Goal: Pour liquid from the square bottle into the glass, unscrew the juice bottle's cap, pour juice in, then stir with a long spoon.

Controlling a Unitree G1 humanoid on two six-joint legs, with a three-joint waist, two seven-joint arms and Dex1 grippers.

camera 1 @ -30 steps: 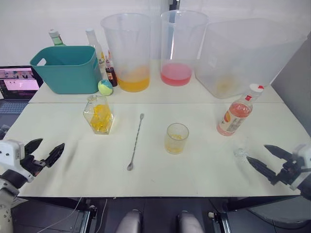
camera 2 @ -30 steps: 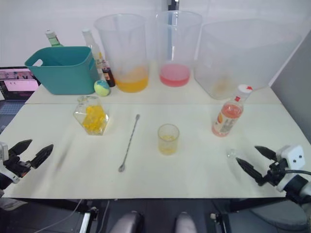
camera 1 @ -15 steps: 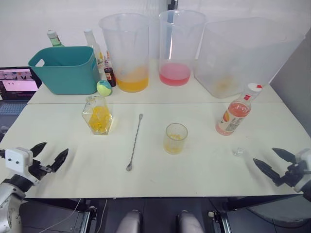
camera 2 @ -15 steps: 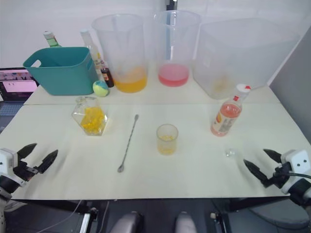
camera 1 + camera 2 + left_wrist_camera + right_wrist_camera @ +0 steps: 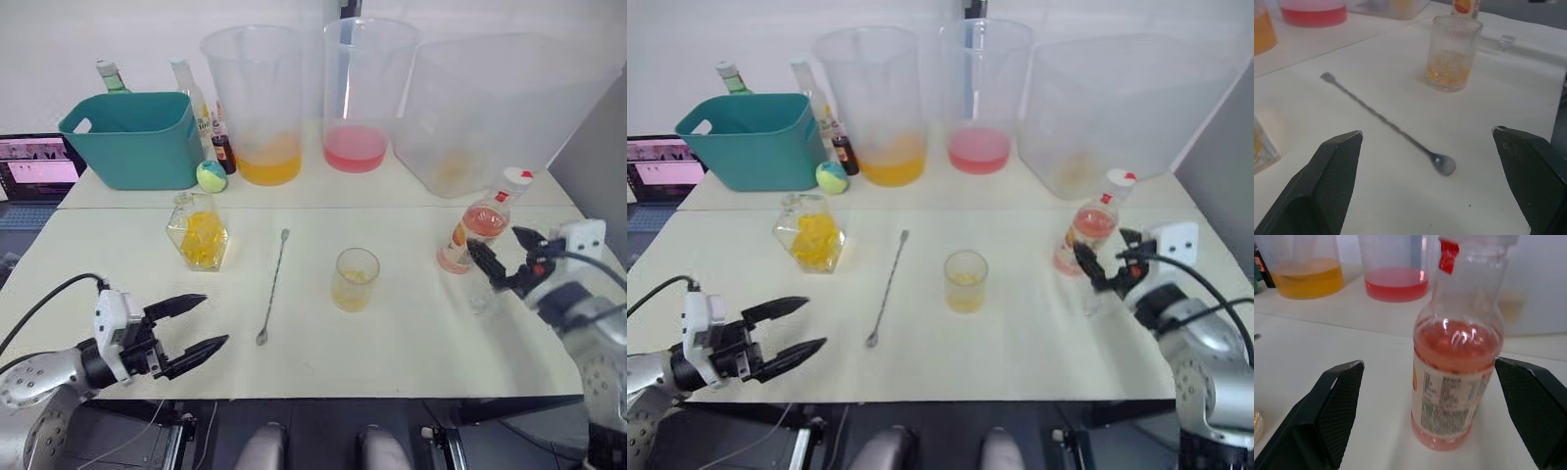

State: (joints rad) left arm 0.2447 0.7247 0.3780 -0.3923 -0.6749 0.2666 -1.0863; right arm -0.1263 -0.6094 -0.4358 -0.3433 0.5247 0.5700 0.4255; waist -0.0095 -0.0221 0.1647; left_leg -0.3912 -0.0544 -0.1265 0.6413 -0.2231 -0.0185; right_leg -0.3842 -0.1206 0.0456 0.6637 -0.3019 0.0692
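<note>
**Juice bottle lined up for the right jaws**

Near the tabletop's front-left corner: left gripper (image 5: 188, 323), spread wide and empty, facing the long spoon (image 5: 272, 285). At centre, the glass (image 5: 355, 279) with yellow liquid. Near the right edge, the juice bottle (image 5: 473, 234), upright, capped, directly ahead of the right gripper (image 5: 500, 255), released, flanking without touching. Probably next: grasping.
</note>
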